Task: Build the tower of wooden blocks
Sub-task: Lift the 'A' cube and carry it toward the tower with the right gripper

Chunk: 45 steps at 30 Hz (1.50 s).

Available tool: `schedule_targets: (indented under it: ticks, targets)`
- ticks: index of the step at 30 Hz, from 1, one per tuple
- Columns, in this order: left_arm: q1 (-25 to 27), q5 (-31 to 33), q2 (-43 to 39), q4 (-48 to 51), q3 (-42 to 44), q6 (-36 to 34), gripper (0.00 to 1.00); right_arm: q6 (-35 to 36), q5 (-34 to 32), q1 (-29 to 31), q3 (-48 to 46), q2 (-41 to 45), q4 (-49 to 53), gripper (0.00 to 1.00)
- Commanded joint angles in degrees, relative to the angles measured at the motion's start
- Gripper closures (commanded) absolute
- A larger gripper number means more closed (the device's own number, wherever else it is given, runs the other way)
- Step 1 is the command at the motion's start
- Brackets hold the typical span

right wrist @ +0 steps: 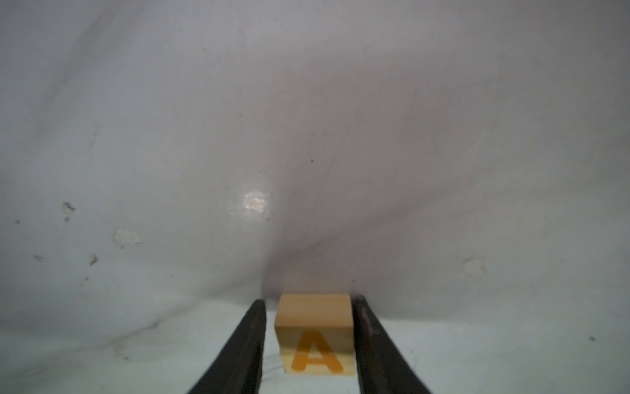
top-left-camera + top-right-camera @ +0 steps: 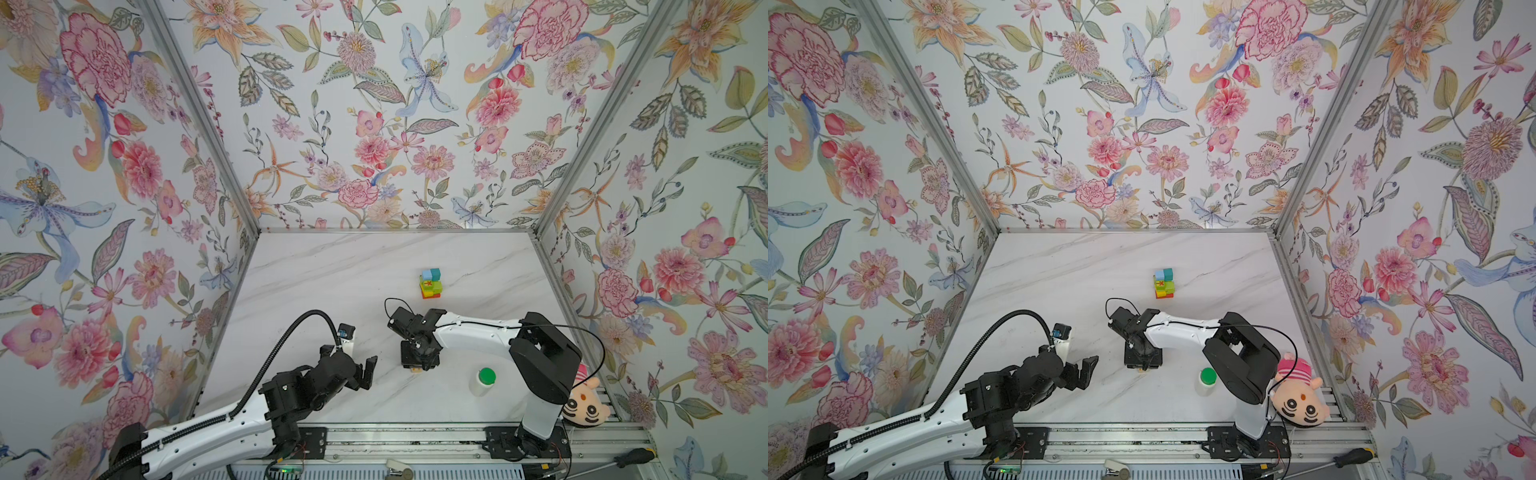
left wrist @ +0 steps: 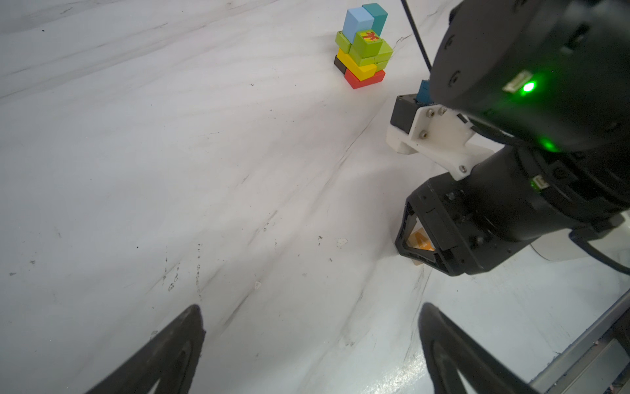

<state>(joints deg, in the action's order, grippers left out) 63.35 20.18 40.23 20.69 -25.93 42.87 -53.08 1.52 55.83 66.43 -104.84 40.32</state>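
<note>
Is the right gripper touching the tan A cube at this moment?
Touching, on one side only. In the right wrist view, one finger of the right gripper lies against the tan A cube; a thin gap shows beside the other finger.

White arm links (image 2: 216,432), black joints (image 2: 544,357), black cables (image 2: 316,312).

worktop (image 2: 332,270) bare left of and beyond the tower (image 2: 431,283), right arm (image 2: 469,330) lying across the lane on its near side, white bottle (image 2: 483,381) and plush doll (image 2: 586,405) crowding near-right corner, floral walls (image 2: 415,124) closing three sides
</note>
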Motion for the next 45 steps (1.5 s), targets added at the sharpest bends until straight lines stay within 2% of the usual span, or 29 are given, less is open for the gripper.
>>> schedule_targets:
  ticks: [1,14,25,31,35,40,45]
  targets:
    - [0.5,1.5,0.0,-0.8,-1.1,-0.5,0.01,1.1,0.8,0.0,-1.0,0.9,0.3,0.56]
    - [0.5,1.5,1.2,-1.7,-1.7,-0.7,0.01,1.5,-0.6,1.5,-0.9,0.0,3.1,0.63]
    - [0.1,1.3,4.3,-4.0,-2.8,-3.0,0.01,1.1,-1.5,1.6,-2.0,2.2,4.2,0.58]
    - [-0.5,1.0,5.8,-4.2,-3.7,-4.6,0.01,0.6,-1.5,1.9,-2.1,2.4,4.2,0.61]
    - [-1.2,0.6,5.3,-4.3,-3.4,-4.9,0.01,0.5,-1.8,2.0,-2.2,2.9,4.3,0.67]
    - [-2.8,-0.4,4.8,-4.5,-3.4,-5.9,0.01,3.3,-3.7,1.0,-0.8,4.9,5.8,0.68]
    - [-7.2,-3.5,5.8,-6.5,-3.9,-7.7,0.01,9.0,-6.9,-3.8,2.5,6.6,9.8,0.68]
